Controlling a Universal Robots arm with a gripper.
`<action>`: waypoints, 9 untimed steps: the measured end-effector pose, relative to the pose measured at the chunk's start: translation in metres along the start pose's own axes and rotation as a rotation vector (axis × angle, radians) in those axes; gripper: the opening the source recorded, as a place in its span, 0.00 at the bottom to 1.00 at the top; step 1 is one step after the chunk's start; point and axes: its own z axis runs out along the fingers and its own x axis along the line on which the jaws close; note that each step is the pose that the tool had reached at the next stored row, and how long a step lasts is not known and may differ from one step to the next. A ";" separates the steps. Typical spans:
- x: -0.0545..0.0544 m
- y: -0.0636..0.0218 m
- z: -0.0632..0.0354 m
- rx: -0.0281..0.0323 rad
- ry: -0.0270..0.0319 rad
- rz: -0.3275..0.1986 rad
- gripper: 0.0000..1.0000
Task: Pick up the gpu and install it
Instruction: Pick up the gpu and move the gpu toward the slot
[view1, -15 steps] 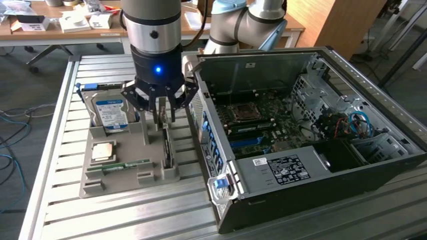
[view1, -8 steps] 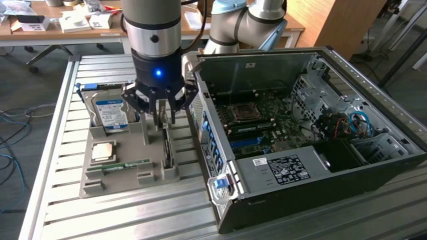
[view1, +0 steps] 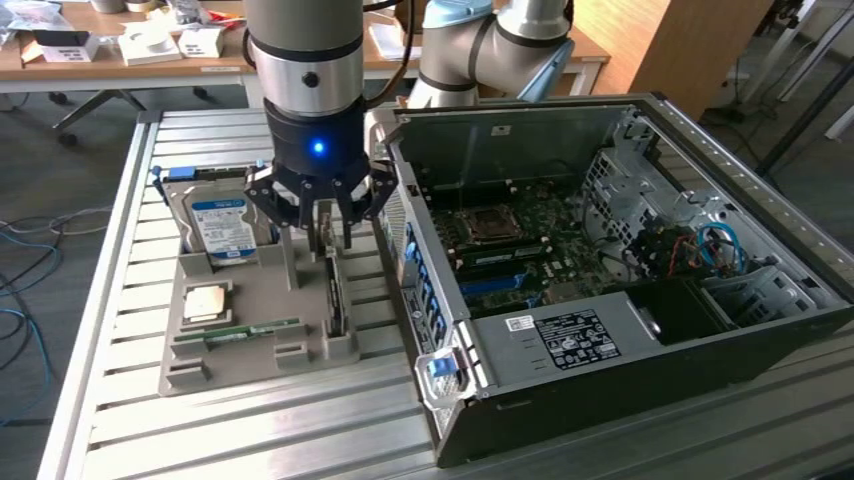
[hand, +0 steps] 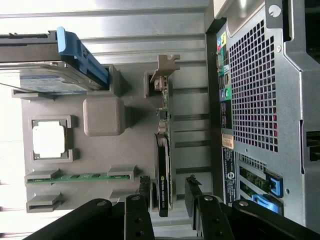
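Observation:
The gpu (hand: 164, 150) is a thin dark card standing on its edge in a slot of the grey tray (hand: 102, 145), with its tan metal bracket (hand: 162, 70) at one end. In the exterior view the gpu (view1: 334, 295) stands near the tray's right side, close to the open computer case. My gripper (view1: 330, 232) hangs straight above it, pointing down. In the wrist view my gripper (hand: 168, 192) is open, with one finger on each side of the card's near end and a gap on both sides. Nothing is held.
The tray (view1: 254, 365) also holds a silver hard drive (view1: 220, 228) with a blue-white label, a square processor (view1: 207, 300) and a green memory stick (view1: 240, 331). The open computer case (view1: 747, 330) lies right beside the tray, its motherboard (view1: 521, 250) exposed. Cluttered desks stand behind.

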 end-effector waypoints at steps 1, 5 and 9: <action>0.000 0.0000 0.0000 0.0000 0.0000 0.000 0.42; 0.000 0.0000 -0.0001 0.0001 0.0001 0.000 0.42; 0.000 0.0000 -0.0001 0.0001 0.0001 0.000 0.43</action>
